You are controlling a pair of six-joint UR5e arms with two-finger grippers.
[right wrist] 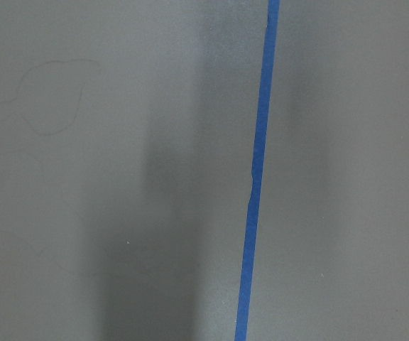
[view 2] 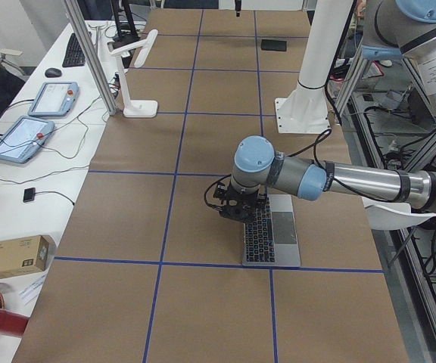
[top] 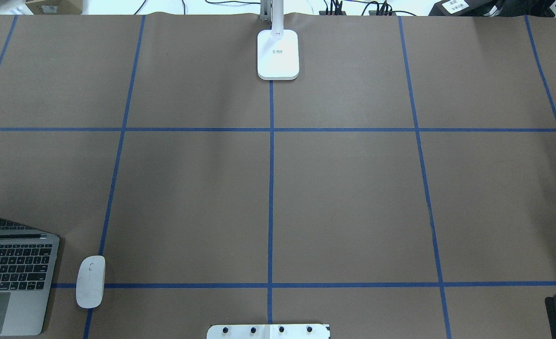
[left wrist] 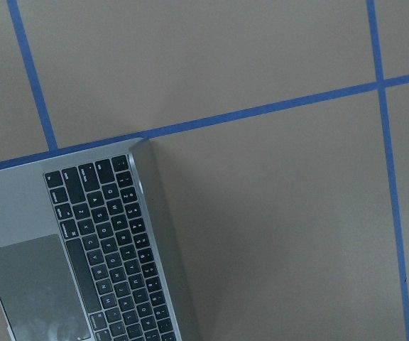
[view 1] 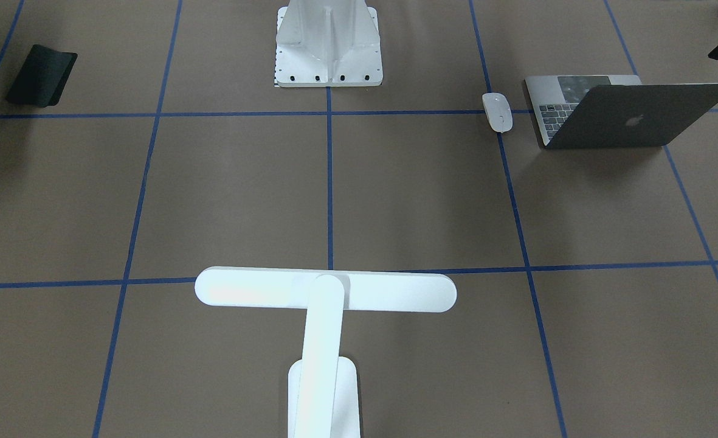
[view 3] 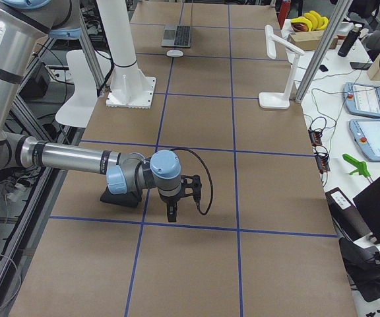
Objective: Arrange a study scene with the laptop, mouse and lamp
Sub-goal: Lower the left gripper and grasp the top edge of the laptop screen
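Note:
The laptop (view 1: 608, 112) stands open at the table's near-left corner and also shows in the overhead view (top: 9, 278). The white mouse (view 1: 497, 111) lies just beside it toward the centre. The white T-shaped lamp (view 1: 325, 292) stands at the far middle edge, with its base (top: 278, 54) on the centre line. My left gripper (view 2: 237, 212) hovers above the laptop's lid edge. It is open. My right gripper (view 3: 173, 201) hangs low over bare table at the right end. It is open too.
A thin black pad (view 1: 41, 74) lies at the near-right corner, just behind the right gripper. The white bolted pedestal (view 1: 328, 42) stands at the robot's side in the middle. Blue tape lines (top: 270, 188) grid the brown table. Tablets and cables lie beyond the far edge.

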